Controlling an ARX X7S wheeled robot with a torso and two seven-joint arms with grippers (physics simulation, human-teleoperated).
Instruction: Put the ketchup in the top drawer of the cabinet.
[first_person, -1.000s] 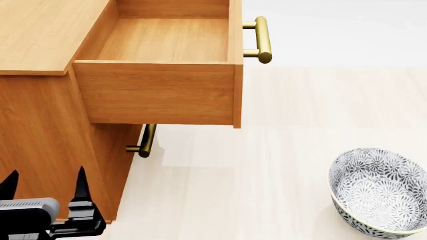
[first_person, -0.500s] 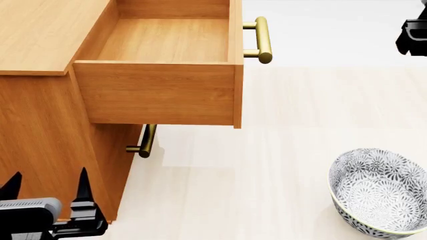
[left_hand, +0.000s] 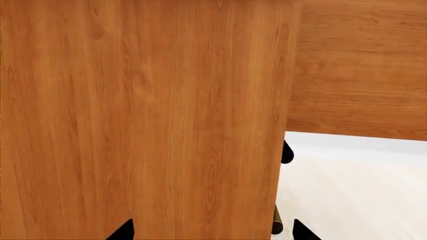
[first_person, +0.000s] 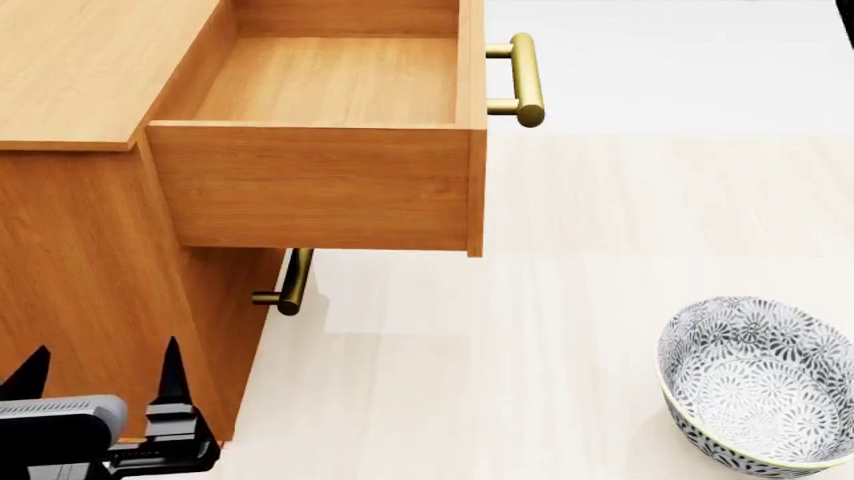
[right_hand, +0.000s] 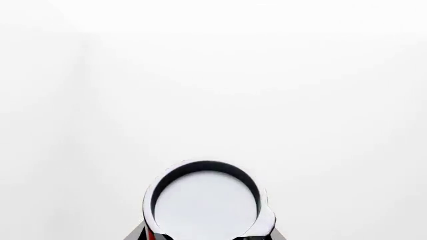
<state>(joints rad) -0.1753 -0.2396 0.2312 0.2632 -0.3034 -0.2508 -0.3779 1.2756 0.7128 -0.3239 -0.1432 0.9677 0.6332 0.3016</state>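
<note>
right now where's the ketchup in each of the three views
Head view: not in it.
Left wrist view: not in it.
Right wrist view: the ketchup sits bottom centre, silver lid facing the camera.
Shared landmark: the cabinet links the head and left wrist views; the right wrist view shows only blank white behind.

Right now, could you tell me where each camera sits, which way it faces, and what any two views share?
Head view: from the head, looking down on the open honey-brown top drawer, the grey-patterned bowl and the left pincer.
Left wrist view: near the left pincer, facing the honey-brown wooden cabinet close up.
Right wrist view: near the right pincer, facing blank white; the silver-lidded red ketchup can fills the bottom edge.
Shared: head and left wrist views both show the cabinet.
</note>
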